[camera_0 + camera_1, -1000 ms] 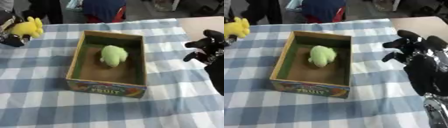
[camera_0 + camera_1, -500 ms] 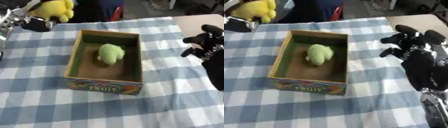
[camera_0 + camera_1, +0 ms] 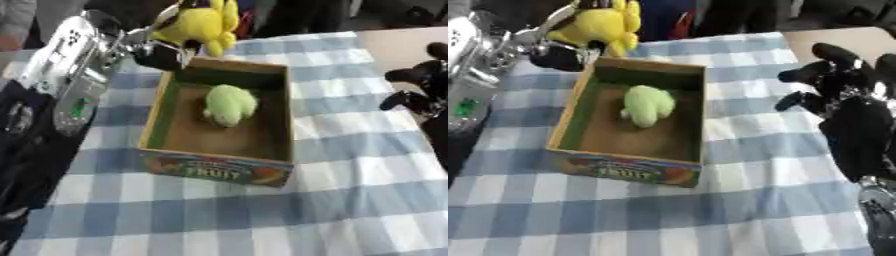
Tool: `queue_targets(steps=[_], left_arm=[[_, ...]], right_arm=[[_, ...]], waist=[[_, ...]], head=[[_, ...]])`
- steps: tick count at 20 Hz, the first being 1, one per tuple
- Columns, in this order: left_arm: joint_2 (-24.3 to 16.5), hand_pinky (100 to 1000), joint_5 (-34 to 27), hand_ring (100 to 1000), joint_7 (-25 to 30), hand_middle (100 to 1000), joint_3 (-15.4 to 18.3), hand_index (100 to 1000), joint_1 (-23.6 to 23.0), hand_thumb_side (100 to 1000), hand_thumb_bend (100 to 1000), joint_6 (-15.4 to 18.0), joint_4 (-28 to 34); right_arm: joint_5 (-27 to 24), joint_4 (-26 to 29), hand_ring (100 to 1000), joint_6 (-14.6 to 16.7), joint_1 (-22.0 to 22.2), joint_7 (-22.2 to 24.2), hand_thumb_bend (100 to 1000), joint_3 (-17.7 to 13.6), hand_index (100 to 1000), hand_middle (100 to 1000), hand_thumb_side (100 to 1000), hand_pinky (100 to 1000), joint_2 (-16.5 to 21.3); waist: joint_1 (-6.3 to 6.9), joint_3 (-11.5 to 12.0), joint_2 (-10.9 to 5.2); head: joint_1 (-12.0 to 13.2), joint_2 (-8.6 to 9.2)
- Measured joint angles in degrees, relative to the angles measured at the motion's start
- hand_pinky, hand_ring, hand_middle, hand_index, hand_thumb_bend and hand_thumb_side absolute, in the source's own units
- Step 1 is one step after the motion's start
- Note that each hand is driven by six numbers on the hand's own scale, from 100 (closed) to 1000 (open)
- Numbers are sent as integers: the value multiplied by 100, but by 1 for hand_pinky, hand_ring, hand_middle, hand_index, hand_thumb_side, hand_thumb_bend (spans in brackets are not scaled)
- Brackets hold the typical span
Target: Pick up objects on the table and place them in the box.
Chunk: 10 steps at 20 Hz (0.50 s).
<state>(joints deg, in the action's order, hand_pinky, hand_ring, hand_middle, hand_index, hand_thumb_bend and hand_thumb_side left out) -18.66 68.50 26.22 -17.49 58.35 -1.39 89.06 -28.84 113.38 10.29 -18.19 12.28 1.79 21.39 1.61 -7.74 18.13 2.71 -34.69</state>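
Above the box's far-left corner, left hand clutching a yellow toy; right hand, fuller in the right eye view, relaxed open.

Head stereo pair — looking down, near-identical views.

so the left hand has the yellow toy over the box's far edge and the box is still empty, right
Not empty: a green plush toy already lies in the box, as the left eye view shows. The left hand does hold the yellow toy over the far edge.
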Motion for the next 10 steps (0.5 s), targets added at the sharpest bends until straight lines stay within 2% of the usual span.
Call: queue_targets(steps=[3,5,10], left_arm=[[186,178,92,617,-29,446,-90,581,-48,181,100,49,-172],[287,175,121,609,-52,449,-153,591,-95,239,100,72,-302],[477,171,226,598,-124,470,-252,613,-164,277,100,105,-741]], right_arm=[[-4,0,762,-10,-6,9,100,2,850,626,1000,569,-2],[-4,0,762,-25,-14,24,100,4,850,626,1000,569,-4],[0,0,763,-38,-6,38,100,17,849,623,1000,569,-30]], waist=[[-1,0,0],[-1,-11,1],[-1,-60,3]], head=[[25,1],[27,2],[53,22]])
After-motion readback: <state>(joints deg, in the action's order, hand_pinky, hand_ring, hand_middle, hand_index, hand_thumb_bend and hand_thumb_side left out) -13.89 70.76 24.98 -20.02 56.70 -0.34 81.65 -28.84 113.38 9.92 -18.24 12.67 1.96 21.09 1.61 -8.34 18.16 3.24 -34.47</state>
